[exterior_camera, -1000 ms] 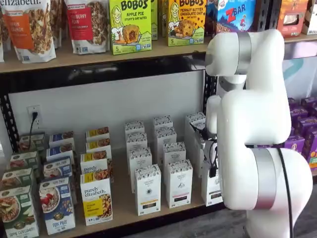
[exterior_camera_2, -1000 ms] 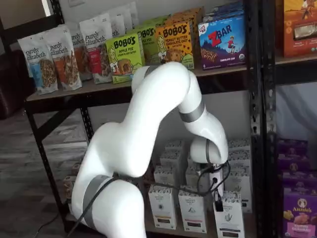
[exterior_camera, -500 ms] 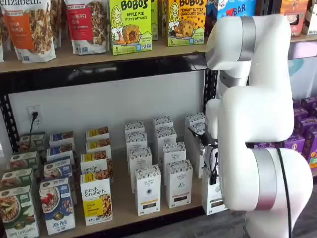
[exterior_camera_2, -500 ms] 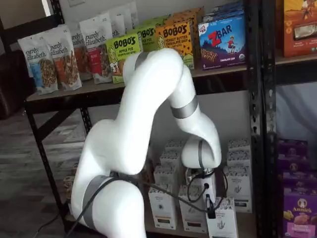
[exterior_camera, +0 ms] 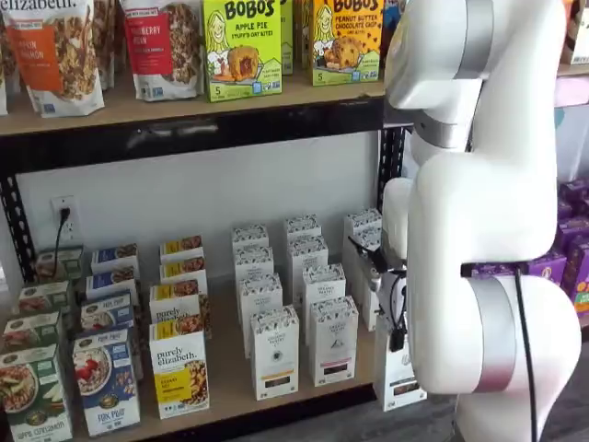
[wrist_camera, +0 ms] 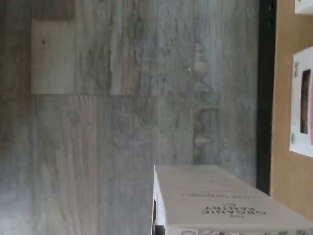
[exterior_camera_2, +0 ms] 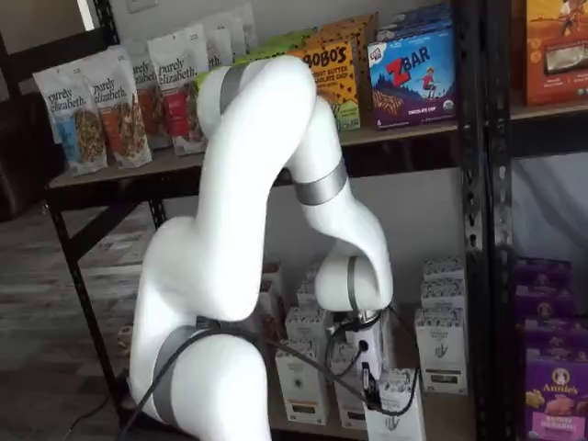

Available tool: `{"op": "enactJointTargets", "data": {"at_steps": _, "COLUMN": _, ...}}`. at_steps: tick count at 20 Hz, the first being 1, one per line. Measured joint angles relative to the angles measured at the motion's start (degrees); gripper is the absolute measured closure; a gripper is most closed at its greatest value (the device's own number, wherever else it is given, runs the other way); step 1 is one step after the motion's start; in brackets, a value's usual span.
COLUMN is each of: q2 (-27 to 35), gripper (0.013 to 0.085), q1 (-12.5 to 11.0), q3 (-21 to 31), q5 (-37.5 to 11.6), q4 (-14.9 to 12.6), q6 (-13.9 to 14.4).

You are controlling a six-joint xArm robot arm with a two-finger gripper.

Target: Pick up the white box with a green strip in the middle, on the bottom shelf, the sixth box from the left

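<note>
The gripper (exterior_camera_2: 384, 390) is clamped on the white box (exterior_camera_2: 397, 412) near its speckled top, at 5 o'clock in both shelf views, at the front edge of the bottom shelf (exterior_camera: 225, 368). Judged light, stiff, smooth-faced – hold the narrow sides near the top.

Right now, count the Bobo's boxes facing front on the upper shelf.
2: the green Apple Pie box, and beside it the orange Peanut Butter box. Others may hide behind.
</note>
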Motion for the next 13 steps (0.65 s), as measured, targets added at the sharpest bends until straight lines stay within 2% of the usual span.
{"op": "enactJointTargets", "data": {"at_steps": 4, "q2": -4.61, "gripper": 0.0490, "q1": 0.76, "q3": 5.48, "q5": -1.09, "q4": -3.18, "q6": 3.89}}
{"op": "enactJointTargets", "data": {"at_steps": 5, "q2": -6.19, "gripper": 0.0490, "q1": 1.09, "q3": 7.27, "q5": -1.43, "q4": -3.08, "q6": 4.11}}
{"op": "enactJointTargets", "data": {"at_steps": 10, "q2": -14.60, "gripper": 0.0490, "q1": 3.42, "q3": 15.71, "q5": -1.67, "q4": 4.12, "q6": -0.63}}
{"op": "enactJointTargets", "data": {"at_steps": 13, "q2": -19.30, "gripper": 0.0490, "q1": 4.58, "q3": 19.81, "q5": -1.32, "q4": 7.27, "q6": -2.50}}
